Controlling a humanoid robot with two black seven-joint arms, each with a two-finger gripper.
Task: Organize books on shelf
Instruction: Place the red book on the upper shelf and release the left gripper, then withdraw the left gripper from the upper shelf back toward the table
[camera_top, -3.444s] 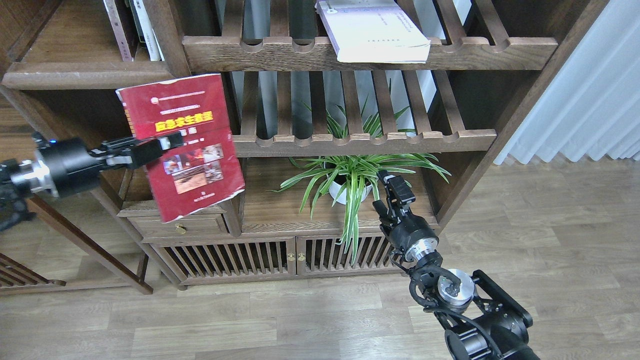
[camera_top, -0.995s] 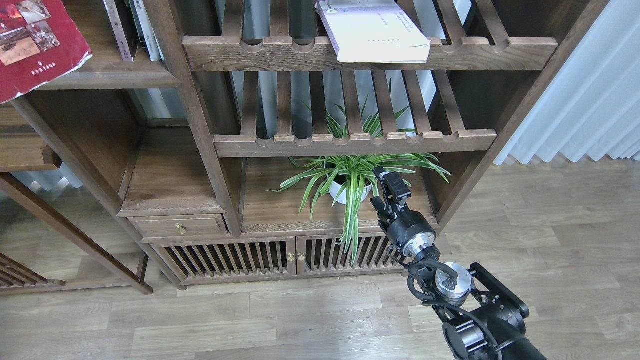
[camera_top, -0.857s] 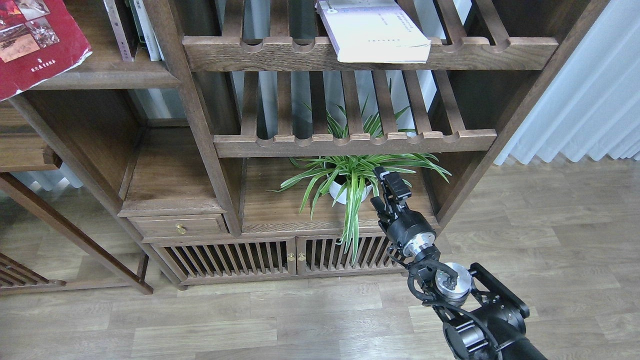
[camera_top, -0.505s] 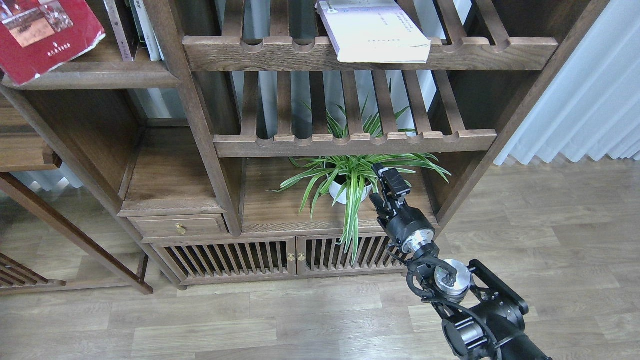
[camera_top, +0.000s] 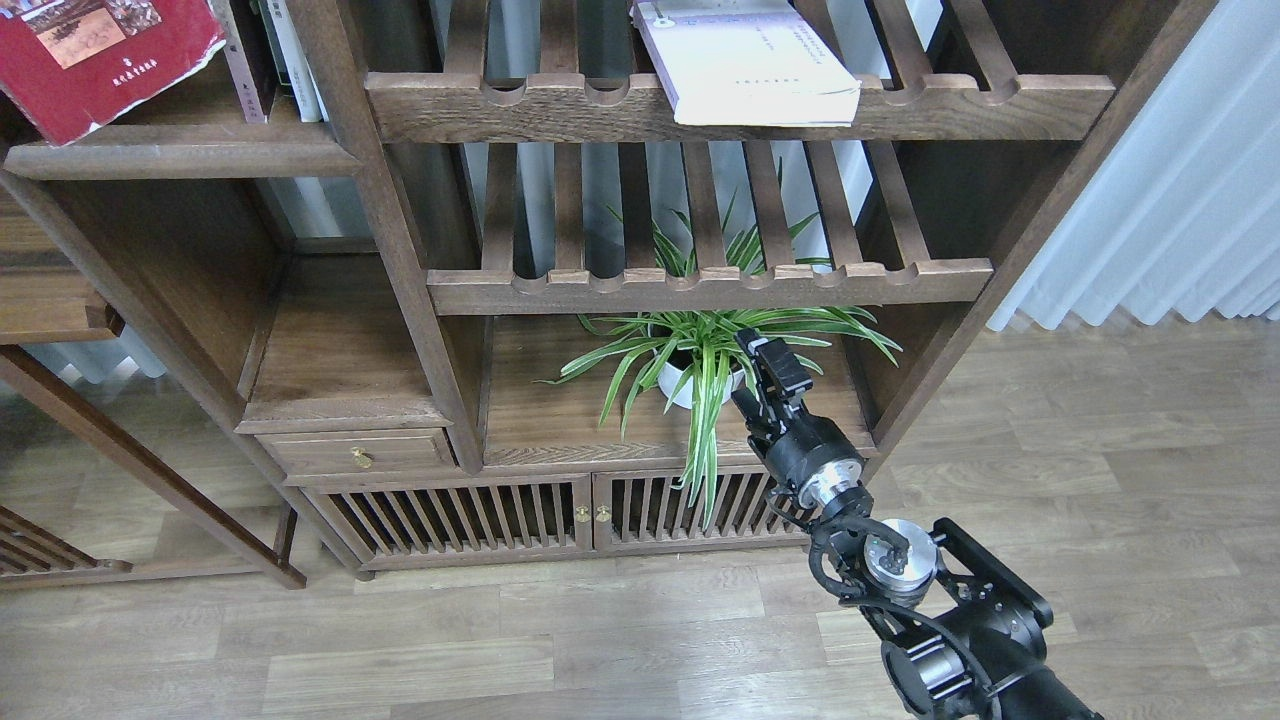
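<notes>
Head view: tall dark-brown bookcase with a solid shelf (camera_top: 190, 158) at upper left; slatted racks (camera_top: 740, 105) with scalloped rails to its right. Red book (camera_top: 95, 60), yellow title hidden, photo visible, lies tilted over the left part of the shelf, its worn lower corner near the front edge; its top runs out of view. Upright spines (camera_top: 285, 55) stand just right of it against the post. White book (camera_top: 745, 60) lies flat on the top rack, overhanging the rail. Spider plant (camera_top: 700, 360) in a white pot occupies the lower compartment. Right tool (camera_top: 765, 365), held before the plant's leaves, grasping nothing; whether its fingers are parted, cannot tell. Left tool out of view. Compared with half a second ago, the red book sits slightly higher and further right; the right tool has edged left.
</notes>
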